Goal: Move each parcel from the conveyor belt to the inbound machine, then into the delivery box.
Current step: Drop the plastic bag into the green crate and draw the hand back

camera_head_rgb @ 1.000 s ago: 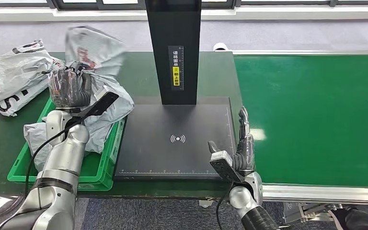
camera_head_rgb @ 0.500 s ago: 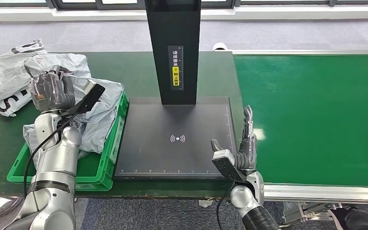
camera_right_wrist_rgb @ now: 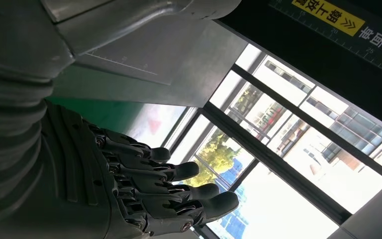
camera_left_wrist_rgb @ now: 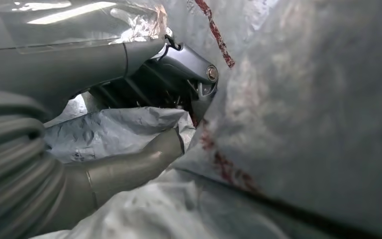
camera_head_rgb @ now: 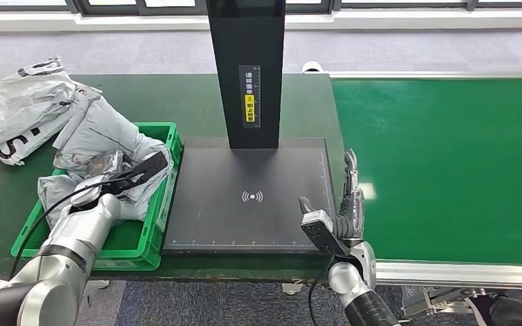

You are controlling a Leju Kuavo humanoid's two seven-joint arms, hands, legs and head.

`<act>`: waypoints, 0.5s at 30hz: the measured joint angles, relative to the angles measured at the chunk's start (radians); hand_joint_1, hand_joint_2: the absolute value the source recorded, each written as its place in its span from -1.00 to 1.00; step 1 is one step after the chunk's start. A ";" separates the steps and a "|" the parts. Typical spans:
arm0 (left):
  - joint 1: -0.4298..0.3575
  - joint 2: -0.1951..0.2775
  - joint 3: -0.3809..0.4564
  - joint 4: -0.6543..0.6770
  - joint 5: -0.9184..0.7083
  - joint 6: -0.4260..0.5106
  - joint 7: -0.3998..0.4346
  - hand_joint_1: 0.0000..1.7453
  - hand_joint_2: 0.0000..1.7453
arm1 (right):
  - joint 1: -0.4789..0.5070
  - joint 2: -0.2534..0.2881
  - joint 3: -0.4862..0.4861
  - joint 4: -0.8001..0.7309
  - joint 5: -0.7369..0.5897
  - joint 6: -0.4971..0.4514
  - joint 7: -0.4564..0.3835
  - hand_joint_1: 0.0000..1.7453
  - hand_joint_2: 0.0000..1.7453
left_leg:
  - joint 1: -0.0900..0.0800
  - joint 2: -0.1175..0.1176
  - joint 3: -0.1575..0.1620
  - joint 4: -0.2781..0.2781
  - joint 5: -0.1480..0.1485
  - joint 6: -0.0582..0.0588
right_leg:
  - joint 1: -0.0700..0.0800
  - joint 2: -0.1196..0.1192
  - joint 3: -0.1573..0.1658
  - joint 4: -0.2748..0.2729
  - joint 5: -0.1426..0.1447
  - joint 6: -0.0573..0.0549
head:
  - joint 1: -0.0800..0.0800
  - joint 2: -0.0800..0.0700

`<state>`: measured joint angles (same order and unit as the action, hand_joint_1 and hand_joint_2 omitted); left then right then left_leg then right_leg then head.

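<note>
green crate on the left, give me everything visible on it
The green crate is an open-topped plastic bin with ribbed side walls and a thick rim, sitting level on the dark green table, its right wall close beside the black scanner plate. Crumpled grey parcels fill its far half and spill over the far and left rims; its near floor shows bare green. The left hand reaches in among the parcels.

A parcel-sorting station is showing here. A green conveyor belt [camera_head_rgb: 448,163] is running toward three o'clock, a black scanning platform [camera_head_rgb: 251,197] sitting centre.
</note>
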<state>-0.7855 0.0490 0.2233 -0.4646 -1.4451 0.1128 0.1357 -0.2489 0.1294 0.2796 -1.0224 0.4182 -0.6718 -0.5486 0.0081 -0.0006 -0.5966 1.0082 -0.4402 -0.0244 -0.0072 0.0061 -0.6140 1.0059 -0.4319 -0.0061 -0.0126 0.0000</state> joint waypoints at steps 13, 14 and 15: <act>-0.012 0.017 -0.025 0.043 0.000 -0.006 0.005 0.04 1.00 | 0.000 0.000 0.000 0.000 0.001 0.000 0.000 -1.00 1.00 | 0.000 0.000 0.004 0.000 0.000 0.000 | 0.000 0.000 0.004 0.000 0.000 0.000 | 0.000 0.000; -0.012 0.018 -0.025 0.044 0.000 -0.009 0.008 -0.47 1.00 | 0.000 0.000 0.000 0.000 0.001 0.000 0.001 -1.00 1.00 | 0.000 0.000 0.004 0.000 0.000 0.000 | 0.000 0.000 0.004 0.000 0.000 0.000 | 0.000 0.000; -0.013 0.018 -0.025 0.045 0.000 -0.012 0.011 -0.88 1.00 | 0.000 0.000 0.000 0.000 0.001 0.000 0.001 -1.00 1.00 | 0.000 0.000 0.004 0.000 0.000 0.000 | 0.000 0.000 0.004 0.000 0.000 0.000 | 0.000 0.000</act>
<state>-0.7984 0.0673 0.1981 -0.4193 -1.4450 0.1005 0.1471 -0.2489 0.1293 0.2796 -1.0224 0.4193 -0.6715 -0.5473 0.0081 -0.0007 -0.5924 1.0081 -0.4400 -0.0245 -0.0070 0.0060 -0.6102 1.0059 -0.4318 -0.0063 -0.0126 0.0000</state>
